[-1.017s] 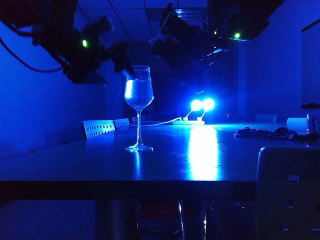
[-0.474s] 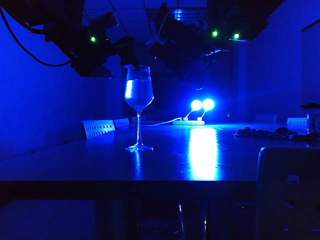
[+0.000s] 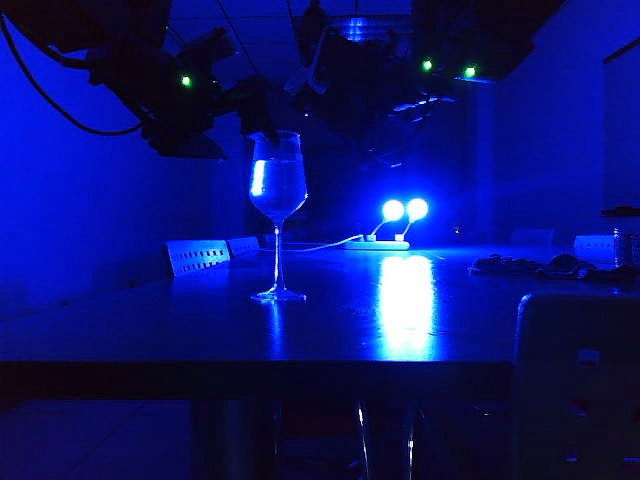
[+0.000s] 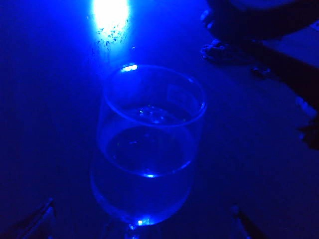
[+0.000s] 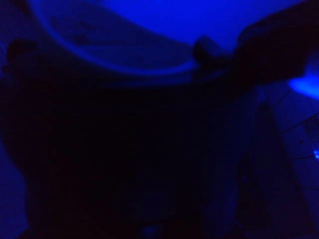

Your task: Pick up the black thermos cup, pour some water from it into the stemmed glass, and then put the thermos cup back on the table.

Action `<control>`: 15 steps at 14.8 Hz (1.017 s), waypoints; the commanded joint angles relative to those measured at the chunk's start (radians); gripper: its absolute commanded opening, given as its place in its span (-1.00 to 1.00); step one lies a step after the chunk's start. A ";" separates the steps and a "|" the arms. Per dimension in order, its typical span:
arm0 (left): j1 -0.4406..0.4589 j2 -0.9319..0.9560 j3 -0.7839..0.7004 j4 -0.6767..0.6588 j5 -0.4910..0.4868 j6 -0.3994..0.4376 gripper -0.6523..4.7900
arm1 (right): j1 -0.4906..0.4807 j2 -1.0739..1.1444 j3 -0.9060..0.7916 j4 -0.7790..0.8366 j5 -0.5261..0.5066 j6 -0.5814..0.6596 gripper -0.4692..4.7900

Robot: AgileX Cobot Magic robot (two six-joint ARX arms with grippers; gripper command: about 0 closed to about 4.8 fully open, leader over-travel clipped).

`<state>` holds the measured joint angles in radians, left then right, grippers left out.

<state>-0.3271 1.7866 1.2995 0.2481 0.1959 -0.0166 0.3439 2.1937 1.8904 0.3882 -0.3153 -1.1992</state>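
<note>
The stemmed glass (image 3: pixel 277 190) stands upright on the table (image 3: pixel 200 330), its bowl about half full of water. My left gripper (image 3: pixel 255 110) hangs at the glass's rim on the left side, open. In the left wrist view the glass (image 4: pixel 149 149) sits between the spread fingertips (image 4: pixel 40 219), untouched. My right gripper is shut on the black thermos cup (image 3: pixel 350 80), held in the air above and right of the glass. The thermos cup (image 5: pixel 124 149) fills the right wrist view as a dark mass with its rim showing; the fingers are hidden in the dark.
Two bright blue lamps (image 3: pixel 404 210) on a power strip at the back throw glare across the tabletop. Dark clutter (image 3: pixel 540 266) lies at the right edge. A dark chair back (image 3: pixel 578 380) stands at the front right. White perforated pieces (image 3: pixel 197 256) sit at the left.
My left gripper has moved slightly right, still at the glass's rim. The right arm has rolled its wrist with the thermos cup. The glass has not moved.
</note>
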 commanded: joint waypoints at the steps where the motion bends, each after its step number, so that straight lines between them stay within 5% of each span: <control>1: 0.000 -0.002 0.005 -0.001 0.008 0.002 1.00 | 0.000 0.004 0.049 0.089 -0.001 -0.014 -0.38; 15: 0.000 0.003 0.006 -0.017 0.006 0.005 1.00 | -0.006 0.061 0.140 -0.039 -0.018 -0.224 -0.39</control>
<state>-0.3271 1.7927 1.2999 0.2264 0.1986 -0.0158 0.3367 2.2715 2.0151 0.2821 -0.3294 -1.4086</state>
